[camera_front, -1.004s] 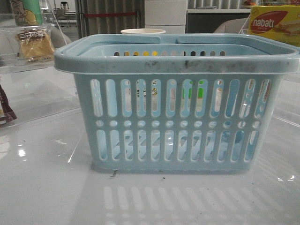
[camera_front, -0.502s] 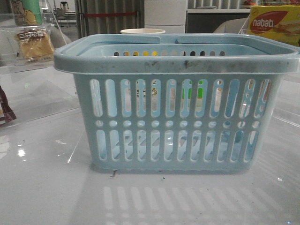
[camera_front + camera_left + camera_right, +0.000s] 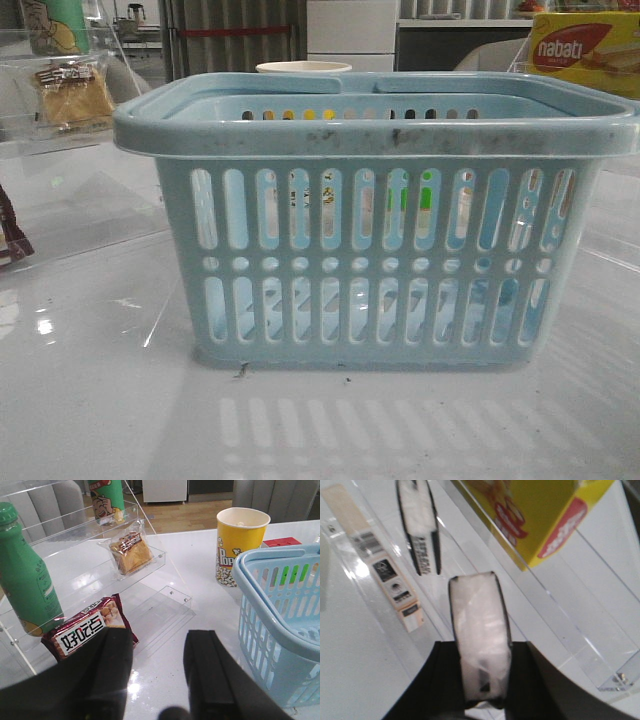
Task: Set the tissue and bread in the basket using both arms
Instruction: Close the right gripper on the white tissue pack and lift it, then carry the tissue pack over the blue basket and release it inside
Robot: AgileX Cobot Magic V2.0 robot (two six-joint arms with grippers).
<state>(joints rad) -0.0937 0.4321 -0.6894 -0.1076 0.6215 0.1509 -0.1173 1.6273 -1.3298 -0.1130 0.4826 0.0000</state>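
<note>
Right gripper point(image 3: 480, 680): we see it pinching the tissue point(image 3: 479, 635) edge-on, lifted beside the yellow box point(image 3: 530, 515). Left gripper point(image 3: 157, 675): we see its fingers spread, holding nothing, above the desk point(image 3: 165, 660) near the dark red packet point(image 3: 87, 627). We find the bread point(image 3: 131, 554) on a clear shelf, and the basket point(image 3: 375, 125) stands on the desk.

Yellow box point(image 3: 585, 52): "nabati". Yellow cup point(image 3: 240, 546): "Pop". Dark red packet point(image 3: 89, 628): Korean characters.
</note>
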